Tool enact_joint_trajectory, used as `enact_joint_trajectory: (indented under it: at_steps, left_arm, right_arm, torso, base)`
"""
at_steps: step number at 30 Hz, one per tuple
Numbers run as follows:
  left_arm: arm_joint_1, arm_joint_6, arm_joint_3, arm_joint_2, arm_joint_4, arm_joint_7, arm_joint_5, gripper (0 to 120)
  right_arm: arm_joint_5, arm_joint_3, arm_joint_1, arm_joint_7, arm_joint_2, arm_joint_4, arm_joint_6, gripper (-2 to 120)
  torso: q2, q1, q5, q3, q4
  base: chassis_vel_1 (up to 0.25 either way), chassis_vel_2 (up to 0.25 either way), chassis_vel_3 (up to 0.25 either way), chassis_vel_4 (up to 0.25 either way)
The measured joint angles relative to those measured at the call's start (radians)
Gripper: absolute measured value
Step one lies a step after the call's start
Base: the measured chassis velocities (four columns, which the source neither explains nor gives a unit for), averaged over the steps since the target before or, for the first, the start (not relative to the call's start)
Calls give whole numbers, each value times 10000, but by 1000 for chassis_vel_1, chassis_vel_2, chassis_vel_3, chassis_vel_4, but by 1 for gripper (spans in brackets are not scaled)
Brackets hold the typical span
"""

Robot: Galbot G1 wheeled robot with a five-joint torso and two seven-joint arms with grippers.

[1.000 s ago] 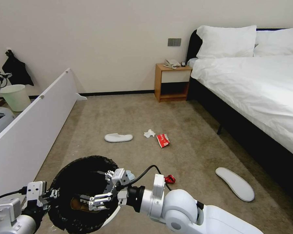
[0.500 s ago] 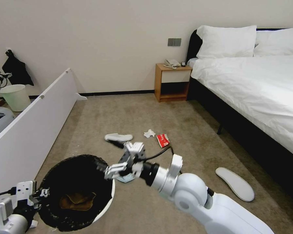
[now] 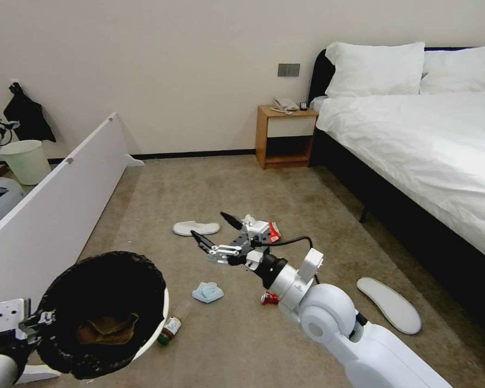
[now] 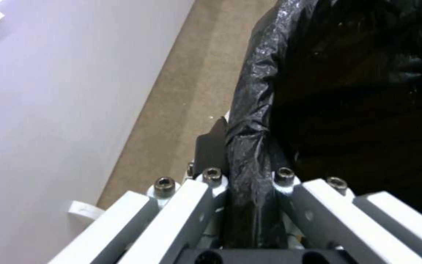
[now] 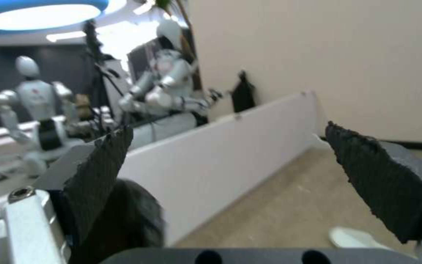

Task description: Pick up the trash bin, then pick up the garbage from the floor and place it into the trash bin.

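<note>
The trash bin (image 3: 145, 272), white with a black bag over its rim, hangs tilted at the lower left with crumpled brown paper (image 3: 106, 328) inside. My left gripper (image 3: 40, 319) is shut on its bagged rim (image 4: 250, 146). My right gripper (image 3: 214, 230) hovers open and empty above the carpet, in front of a red-white packet (image 3: 275, 231). On the floor lie a light-blue cloth (image 3: 207, 292), a green-capped brown bottle (image 3: 170, 326), a crushed red can (image 3: 268, 298), and two white slippers (image 3: 195, 228) (image 3: 389, 304). The right wrist view shows the open gripper (image 5: 240, 172) and one slipper (image 5: 352, 238).
A long white panel (image 3: 54, 210) stands along the left side, with an unlined pale bin (image 3: 26, 160) behind it. A wooden nightstand (image 3: 285, 134) sits against the far wall beside a bed (image 3: 431, 151) filling the right side. Open carpet lies between them.
My right gripper came out of the bin and swung forward and right over the floor. The left arm carried the bin leftward, uncovering the cloth and bottle.
</note>
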State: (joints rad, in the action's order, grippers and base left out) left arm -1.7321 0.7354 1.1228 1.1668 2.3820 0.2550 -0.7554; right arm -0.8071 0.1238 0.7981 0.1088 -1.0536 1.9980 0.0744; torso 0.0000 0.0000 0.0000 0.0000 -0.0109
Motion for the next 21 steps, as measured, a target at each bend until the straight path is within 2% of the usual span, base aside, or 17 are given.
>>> enact_joint_trajectory:
  at_steps: [10, 11, 13, 21]
  left_arm:
    - [6, 1, 556, -65, -207, -13, -253, 3]
    - [-1, 0, 778, -92, -274, -40, -314, 3]
    - [-15, 1, 853, -98, -302, -47, -331, 3]
    - [-90, 1, 1337, -50, -513, -127, -497, 3]
  right_arm:
    - [242, -255, 461, -404, 122, -232, 67, 100]
    - [257, -372, 668, -555, 140, -262, 153, 100]
    - [290, -406, 762, -620, 154, -263, 215, 100]
    - [1080, -428, 1450, -955, 191, -575, 334, 100]
  torso:
    - [0, 0, 0, 0, 0]
    - [0, 0, 0, 0, -1]
    - [0, 0, 0, 0, 0]
    - [0, 0, 0, 0, -1]
  base:
    - [0, 0, 0, 0]
    - [0, 0, 0, 0]
    - [0, 0, 0, 0]
    - [0, 0, 0, 0]
